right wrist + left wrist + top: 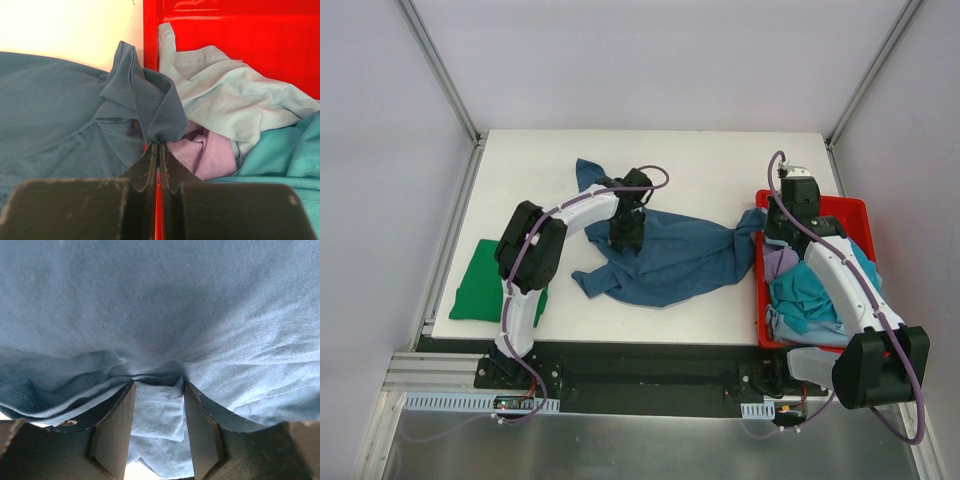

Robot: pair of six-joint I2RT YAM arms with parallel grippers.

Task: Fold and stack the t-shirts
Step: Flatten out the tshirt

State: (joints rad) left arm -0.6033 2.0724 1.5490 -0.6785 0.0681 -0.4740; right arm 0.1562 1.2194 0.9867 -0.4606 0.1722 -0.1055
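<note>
A dark teal-blue t-shirt (680, 255) lies rumpled across the middle of the table, one end reaching the red bin. My left gripper (625, 240) points down onto it. In the left wrist view the left gripper (158, 382) has its jaws apart, with a fold of the shirt (160, 315) between them and the bare tips against the cloth. My right gripper (772, 240) is at the bin's left wall. The right gripper (158, 143) is shut on a bunched end of the shirt (145, 107). A folded green t-shirt (480, 282) rests at the table's left edge.
The red bin (840, 205) at the right holds a teal tee (810, 295), a lavender one (780, 262) and a light blue one (225, 95). Its red wall (240, 25) rises just behind my right gripper. White table (720, 160) shows at the back.
</note>
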